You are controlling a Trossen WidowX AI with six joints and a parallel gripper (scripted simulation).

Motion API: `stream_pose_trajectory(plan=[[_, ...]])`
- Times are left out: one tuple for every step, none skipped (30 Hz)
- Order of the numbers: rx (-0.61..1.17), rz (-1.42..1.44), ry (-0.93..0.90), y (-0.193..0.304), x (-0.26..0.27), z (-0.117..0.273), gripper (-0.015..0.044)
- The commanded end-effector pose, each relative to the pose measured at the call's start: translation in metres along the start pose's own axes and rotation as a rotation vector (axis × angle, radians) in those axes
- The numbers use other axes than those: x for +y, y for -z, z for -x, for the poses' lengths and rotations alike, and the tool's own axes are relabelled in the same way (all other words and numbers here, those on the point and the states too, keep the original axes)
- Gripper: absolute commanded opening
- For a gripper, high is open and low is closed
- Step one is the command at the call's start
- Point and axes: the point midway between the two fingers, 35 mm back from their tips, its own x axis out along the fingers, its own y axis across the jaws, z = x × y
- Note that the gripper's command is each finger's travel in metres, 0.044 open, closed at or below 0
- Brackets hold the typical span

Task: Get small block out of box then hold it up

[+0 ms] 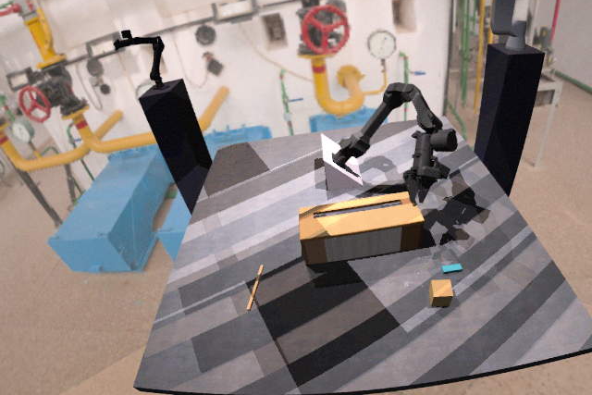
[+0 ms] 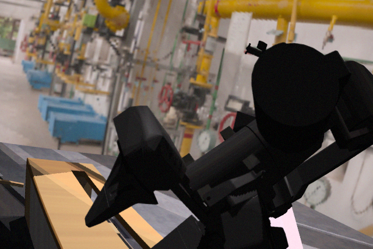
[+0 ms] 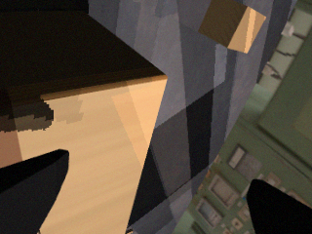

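Note:
The wooden box [image 1: 344,228] [image 2: 60,207] [image 3: 97,171] stands on the table [image 1: 229,357], with a long slot in its top and a grey, see-through front panel in the top view. The small block on the shelf cannot be made out; the shelf and the pocket end are not clear either. My gripper [image 1: 418,195] [image 3: 161,175] is open and empty, near the box's right end at the back in the top view. In the wrist view the left finger overlaps the box and the right finger is beyond its edge. In the exterior view one finger overlaps the box top.
A wooden cube [image 1: 440,291] [image 3: 246,29] and a flat teal piece [image 1: 451,268] lie in front of the box to the right. A thin wooden stick [image 1: 255,287] lies to the front left. A pale wedge-shaped stand [image 1: 337,178] is behind the box, beside the arm.

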Motion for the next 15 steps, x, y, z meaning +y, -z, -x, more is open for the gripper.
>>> stream_pose_trajectory(plan=[[0.056,0.028,-0.082,0.029,0.006,-0.008,0.04],[0.07,0.044,-0.118,0.038,0.01,-0.009,0.04],[0.085,0.062,-0.165,0.049,0.016,-0.01,0.04],[0.097,0.082,-0.223,0.062,0.024,-0.011,0.04],[0.104,0.099,-0.282,0.074,0.032,-0.01,0.04],[0.105,0.113,-0.34,0.085,0.039,-0.008,0.04],[0.1,0.124,-0.396,0.096,0.047,-0.006,0.04],[0.092,0.137,-0.451,0.105,0.054,-0.004,0.04],[0.08,0.15,-0.506,0.114,0.062,-0.001,0.04],[0.063,0.162,-0.559,0.122,0.069,0.002,0.04],[0.044,0.173,-0.607,0.128,0.076,0.005,0.04],[0.025,0.181,-0.645,0.133,0.081,0.008,0.04],[0.012,0.185,-0.667,0.136,0.084,0.01,0.04],[0.008,0.186,-0.674,0.137,0.085,0.01,0.04],[0.008,0.186,-0.674,0.137,0.085,0.01,0.04]])
